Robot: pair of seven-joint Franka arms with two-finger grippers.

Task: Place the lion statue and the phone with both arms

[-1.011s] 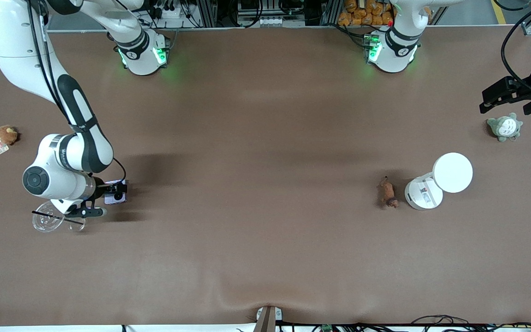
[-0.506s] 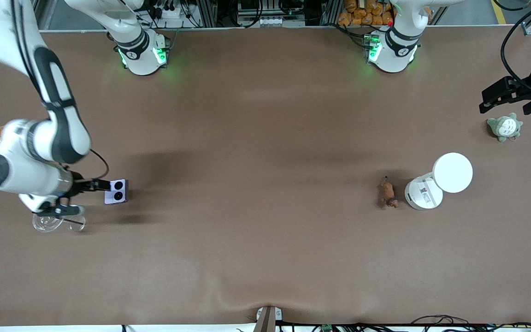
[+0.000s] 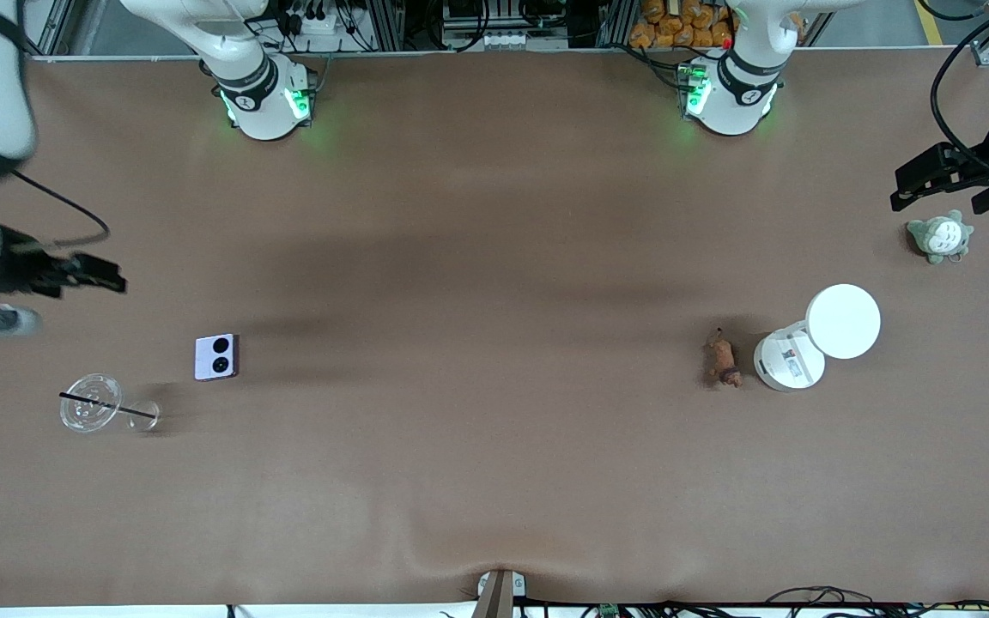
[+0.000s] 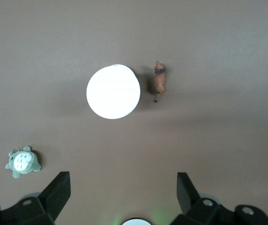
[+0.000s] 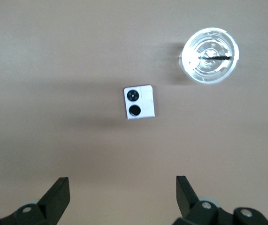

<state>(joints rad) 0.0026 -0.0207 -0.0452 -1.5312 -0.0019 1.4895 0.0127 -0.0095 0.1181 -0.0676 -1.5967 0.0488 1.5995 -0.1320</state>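
Brown matte desk fills the room between racks. Both grippers, right and left, hang released at their own ends. Lavender phone lies flat near a clear cup. Lion statue lies beside a white container, dark head nearer the camera.
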